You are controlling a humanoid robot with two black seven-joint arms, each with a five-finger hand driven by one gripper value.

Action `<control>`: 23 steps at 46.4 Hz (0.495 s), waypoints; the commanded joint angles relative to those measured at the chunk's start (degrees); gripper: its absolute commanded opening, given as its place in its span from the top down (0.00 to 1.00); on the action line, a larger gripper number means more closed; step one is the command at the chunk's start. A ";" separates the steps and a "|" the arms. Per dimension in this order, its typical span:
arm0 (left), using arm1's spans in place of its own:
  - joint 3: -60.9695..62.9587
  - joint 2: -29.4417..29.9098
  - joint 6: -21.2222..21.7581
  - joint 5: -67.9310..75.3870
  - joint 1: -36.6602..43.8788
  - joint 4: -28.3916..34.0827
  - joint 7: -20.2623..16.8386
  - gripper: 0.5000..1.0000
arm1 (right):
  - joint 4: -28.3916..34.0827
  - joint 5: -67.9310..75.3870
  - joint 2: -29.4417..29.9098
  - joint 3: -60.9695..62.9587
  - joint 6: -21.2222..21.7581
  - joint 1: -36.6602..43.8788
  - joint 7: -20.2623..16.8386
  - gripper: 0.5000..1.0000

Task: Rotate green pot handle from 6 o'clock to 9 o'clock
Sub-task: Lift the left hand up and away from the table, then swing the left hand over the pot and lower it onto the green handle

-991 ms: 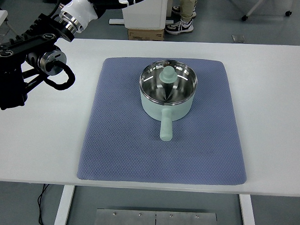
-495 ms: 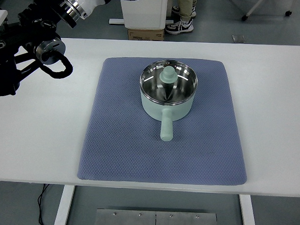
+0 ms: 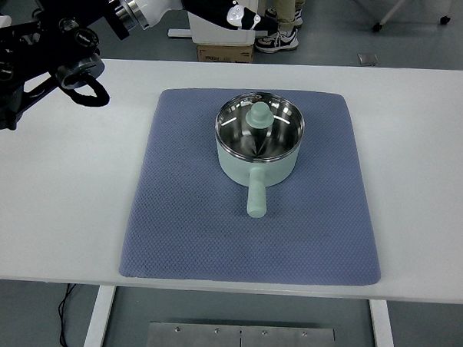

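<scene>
A white worktop (image 3: 416, 174) fills most of the view, with one blue-grey textured mat (image 3: 214, 219) laid squarely on its middle. Beyond the far edge lies a grey floor; there stand a white cabinet base (image 3: 223, 19), a cardboard box (image 3: 224, 53) and a person's shoes (image 3: 277, 41). Below the near edge show two white legs of the worktop and a metal plate (image 3: 239, 341) on the floor.

One pale green pot (image 3: 259, 140) sits on the far half of the mat, slightly right of its centre, upright, its steel inside seen through a clear glass lid. The green-knobbed lid (image 3: 257, 121) lies flat on the pot's rim, knob up. The pot's one handle (image 3: 257, 196) runs straight toward the near edge, at 6 o'clock, its long axis in line with the near-far direction of the mat and its free end resting over the cloth.

The left arm (image 3: 36, 65), black with a white and silver wrist section, comes in at the upper left corner, above the far left part of the worktop and well apart from the pot. Its robot hand (image 3: 223, 8) shows dark beyond the far edge; whether its fingers are spread or curled cannot be told. It touches nothing on the mat.
</scene>
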 commanded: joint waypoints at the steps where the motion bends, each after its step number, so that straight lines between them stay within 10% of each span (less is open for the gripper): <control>1: 0.08 -0.20 -1.34 2.24 -1.26 0.06 0.01 0.00 | 0.00 0.00 0.00 0.02 0.01 -0.01 0.00 0.00; 23: 0.08 -1.25 -8.55 14.02 -5.39 -2.92 0.01 0.00 | 0.00 0.00 0.00 0.03 0.01 -0.01 0.00 0.00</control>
